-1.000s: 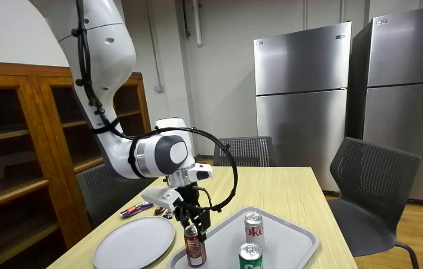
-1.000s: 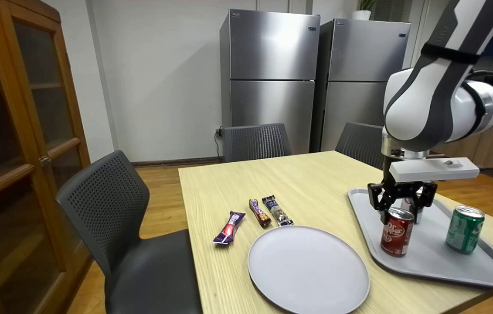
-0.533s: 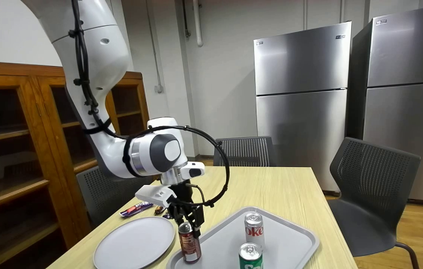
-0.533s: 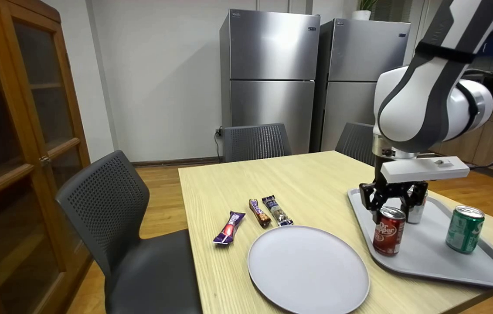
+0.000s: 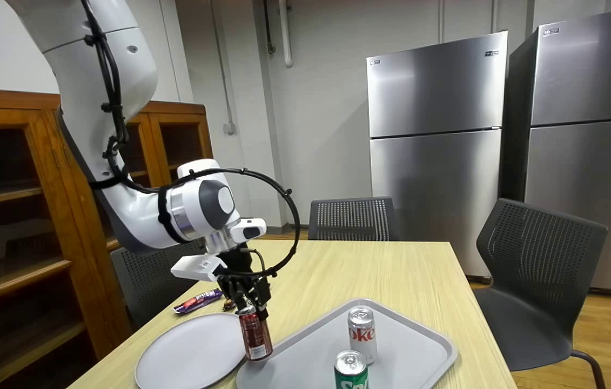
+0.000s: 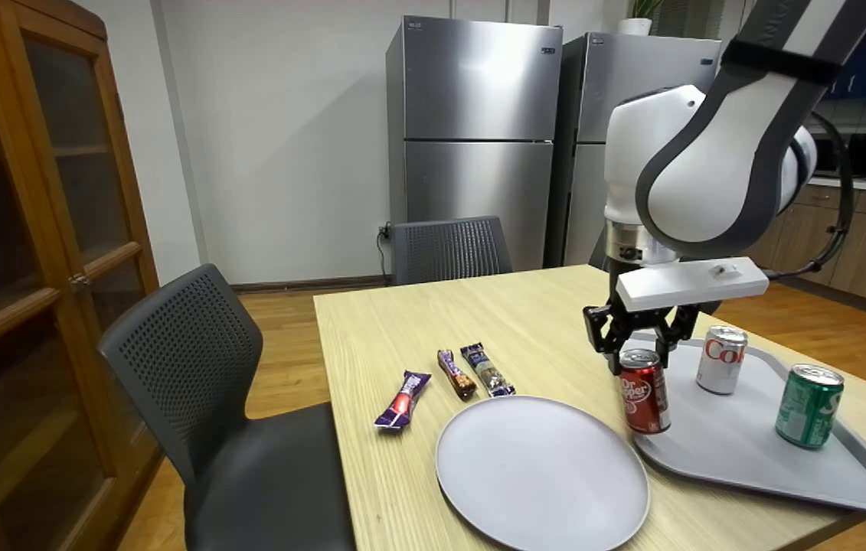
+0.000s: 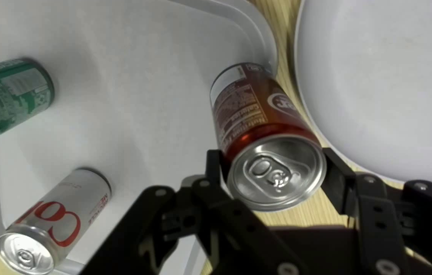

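Observation:
My gripper (image 7: pixel 273 164) is shut on the red Dr Pepper can (image 7: pixel 254 103), a finger on either side near its lid. In both exterior views the red can (image 6: pixel 643 398) leans a little, its base by the corner rim of the grey tray (image 6: pixel 739 451). Whether the base touches the rim I cannot tell. A white Coke can (image 6: pixel 722 360) and a green can (image 6: pixel 809 405) stand upright on the tray. Beside the red can, the round grey plate (image 7: pixel 384 84) lies just past the tray's corner.
Several wrapped snack bars lie behind the plate, among them a purple one (image 6: pixel 402 399). Dark chairs (image 6: pixel 195 367) surround the wooden table (image 6: pixel 394 321). A wooden cabinet (image 5: pixel 13 216) and steel refrigerators (image 5: pixel 435 146) stand farther back.
My gripper has carried the red can toward the plate and a little up, and the can now tilts. The tray has slid slightly the same way with the Coke and green cans.

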Robot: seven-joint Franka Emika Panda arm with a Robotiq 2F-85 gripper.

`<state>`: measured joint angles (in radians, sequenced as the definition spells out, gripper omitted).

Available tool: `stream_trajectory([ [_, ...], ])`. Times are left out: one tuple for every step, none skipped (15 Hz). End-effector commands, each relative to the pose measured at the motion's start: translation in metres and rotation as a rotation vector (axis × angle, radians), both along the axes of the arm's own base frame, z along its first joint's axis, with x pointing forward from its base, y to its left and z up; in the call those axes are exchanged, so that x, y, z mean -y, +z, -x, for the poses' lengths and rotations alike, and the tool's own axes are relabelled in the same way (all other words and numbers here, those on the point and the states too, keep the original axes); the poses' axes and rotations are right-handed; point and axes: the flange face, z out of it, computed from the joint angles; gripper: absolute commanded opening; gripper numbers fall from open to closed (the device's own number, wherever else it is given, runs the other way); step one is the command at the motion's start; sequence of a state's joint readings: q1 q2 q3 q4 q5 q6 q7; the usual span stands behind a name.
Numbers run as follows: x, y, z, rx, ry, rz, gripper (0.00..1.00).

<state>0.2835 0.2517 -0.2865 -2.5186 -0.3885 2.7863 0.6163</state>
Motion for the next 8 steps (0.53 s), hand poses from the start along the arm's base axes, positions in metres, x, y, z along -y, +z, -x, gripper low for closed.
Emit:
stream_trajectory([
  [-0.024, 0.014, 0.001, 0.017, -0.026, 0.028, 0.4],
  [-0.028, 0.015, 0.002, 0.021, -0.031, 0.029, 0.4],
  [-0.03, 0.015, 0.002, 0.021, -0.033, 0.029, 0.4],
  [-0.033, 0.015, 0.001, 0.021, -0.036, 0.032, 0.4],
  [-0.035, 0.016, 0.001, 0.02, -0.036, 0.03, 0.4],
  [-0.037, 0.017, 0.0, 0.023, -0.034, 0.029, 0.4],
  [-0.039, 0.019, -0.001, 0.025, -0.03, 0.03, 0.4],
  [-0.043, 0.021, -0.003, 0.027, -0.023, 0.032, 0.4],
])
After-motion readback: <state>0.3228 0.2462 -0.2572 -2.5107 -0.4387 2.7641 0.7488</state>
